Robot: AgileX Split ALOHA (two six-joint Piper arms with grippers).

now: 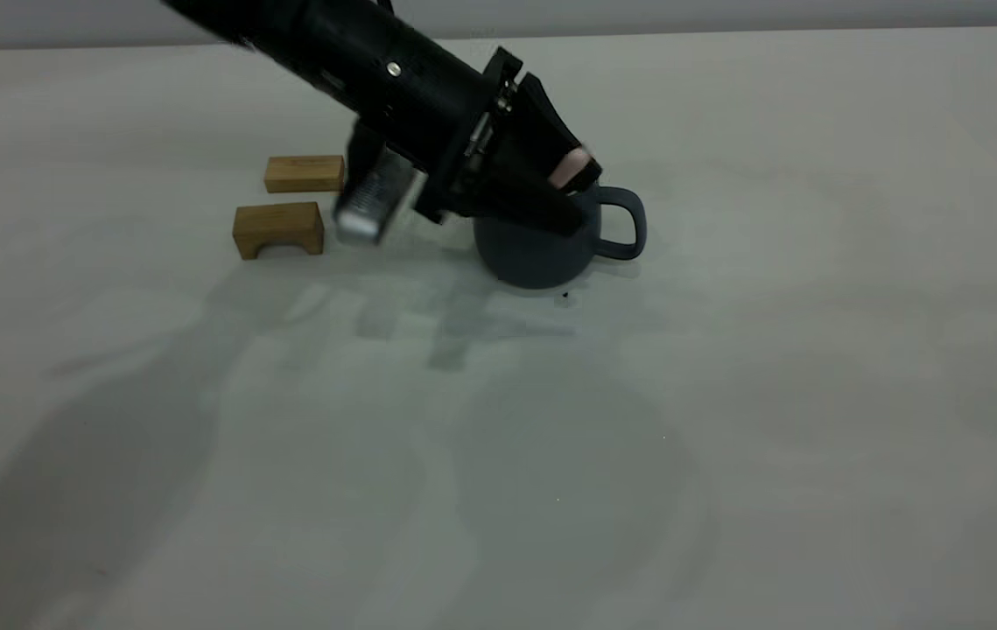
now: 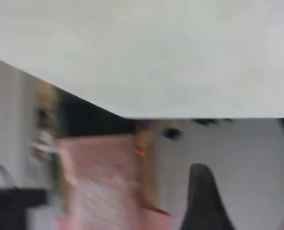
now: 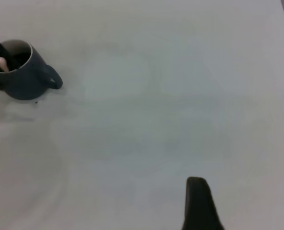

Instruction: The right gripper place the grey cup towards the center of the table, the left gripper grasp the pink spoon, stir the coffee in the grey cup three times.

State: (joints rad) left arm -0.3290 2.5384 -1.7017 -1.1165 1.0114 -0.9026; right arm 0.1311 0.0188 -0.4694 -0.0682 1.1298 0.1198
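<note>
Looks like a lab test bench: bare pale counter [image 1: 726, 394] under the black left tool [image 1: 572, 188], two wooden blocks [image 1: 279, 229] just to the left of it, plain wall beyond.

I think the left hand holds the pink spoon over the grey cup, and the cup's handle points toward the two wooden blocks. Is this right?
Not quite. The left hand is open and does not hold the pink spoon over the grey cup, and the exterior view shows the cup's handle pointing away from the two wooden blocks, which stand on the cup's opposite side.
</note>
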